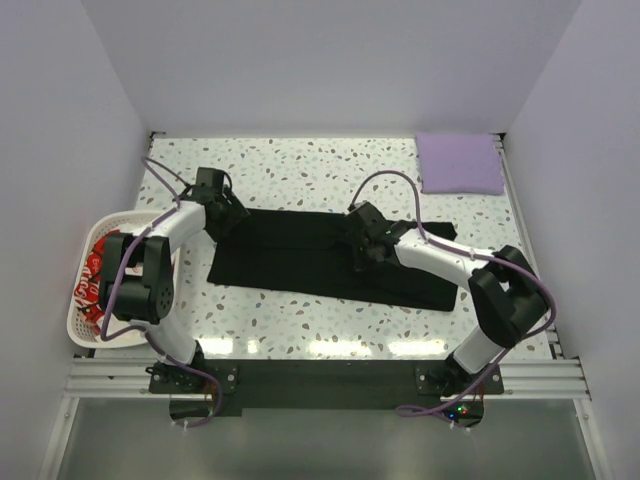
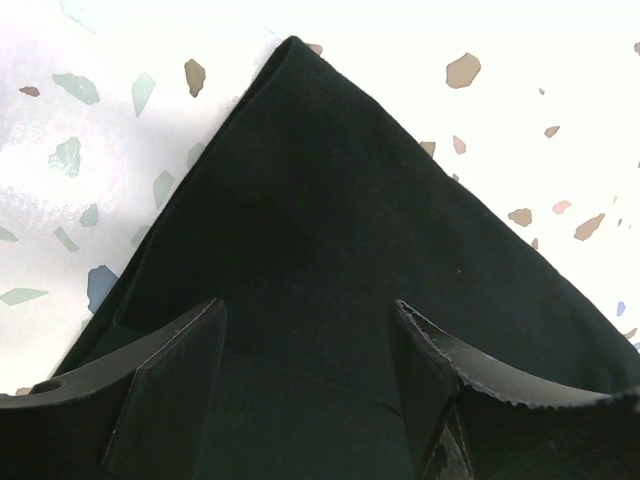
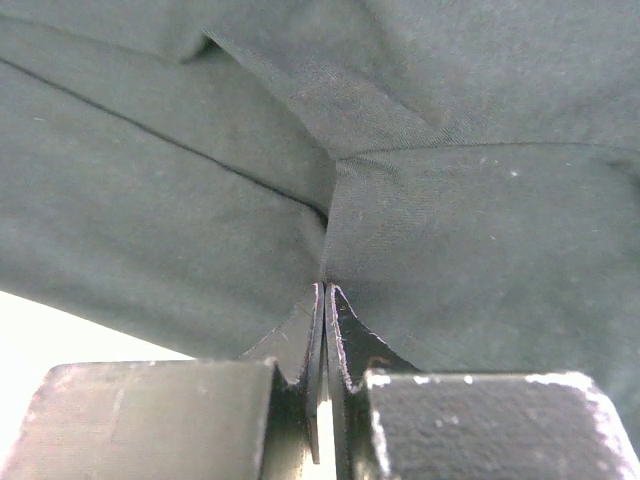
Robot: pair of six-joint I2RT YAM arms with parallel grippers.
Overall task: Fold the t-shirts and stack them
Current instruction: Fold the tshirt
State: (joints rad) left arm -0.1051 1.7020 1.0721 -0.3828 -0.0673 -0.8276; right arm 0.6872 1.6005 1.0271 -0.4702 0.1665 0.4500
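The black t-shirt [image 1: 300,262] lies on the table as a long folded band. My left gripper [image 1: 222,205] hovers open over its far left corner. In the left wrist view that corner [image 2: 320,200] points away, and the open gripper [image 2: 310,330] has nothing between its fingers. My right gripper [image 1: 365,240] is just right of the band's middle. It is shut [image 3: 325,290] on a pinch of the black cloth [image 3: 450,230], and creases run into its tips. The lavender t-shirt [image 1: 459,163] lies folded at the back right. A red t-shirt with white lettering [image 1: 95,285] sits in the basket.
A white slotted basket [image 1: 120,222] stands at the table's left edge beside the left arm. The speckled tabletop [image 1: 300,170] is walled on three sides. A metal rail [image 1: 320,375] carrying both arm bases runs along the near edge.
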